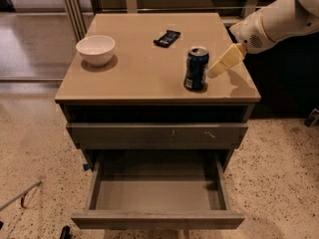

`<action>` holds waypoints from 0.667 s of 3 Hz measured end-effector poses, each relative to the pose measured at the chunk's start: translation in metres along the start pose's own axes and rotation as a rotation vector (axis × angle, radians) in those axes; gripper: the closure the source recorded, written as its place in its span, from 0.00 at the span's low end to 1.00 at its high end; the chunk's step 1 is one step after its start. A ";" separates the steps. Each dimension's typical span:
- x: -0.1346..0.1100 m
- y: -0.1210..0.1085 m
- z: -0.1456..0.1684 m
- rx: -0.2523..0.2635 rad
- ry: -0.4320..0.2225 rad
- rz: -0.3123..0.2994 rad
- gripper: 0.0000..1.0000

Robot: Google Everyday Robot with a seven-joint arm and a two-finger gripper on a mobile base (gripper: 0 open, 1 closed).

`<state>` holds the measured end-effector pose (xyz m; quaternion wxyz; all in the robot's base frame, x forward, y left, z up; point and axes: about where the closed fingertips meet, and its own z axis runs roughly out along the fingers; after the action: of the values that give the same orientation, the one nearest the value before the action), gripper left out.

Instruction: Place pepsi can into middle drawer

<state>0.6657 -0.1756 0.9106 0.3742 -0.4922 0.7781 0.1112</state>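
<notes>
The gripper (215,71) hangs just beside the can (196,67), near the desk (144,71) edge; its grip cannot be told. The drawer (158,219) stands pulled out.

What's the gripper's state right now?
Gripper: just right of the pepsi can on the cabinet top, not holding it; open or closed cannot be told.

the tan cabinet top (139,76) carries three things: a white bowl (95,49) at its left, a flat black wrapped bar (167,37) toward the back, and the pepsi can (196,67) upright near the right front. the gripper (224,62) hovers over the top, just right of the can.
</notes>
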 end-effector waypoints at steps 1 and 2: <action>-0.007 0.000 0.021 -0.042 -0.026 0.001 0.00; -0.011 0.007 0.038 -0.092 -0.033 0.004 0.00</action>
<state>0.6805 -0.1441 0.8905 0.3640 -0.5054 0.7667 0.1556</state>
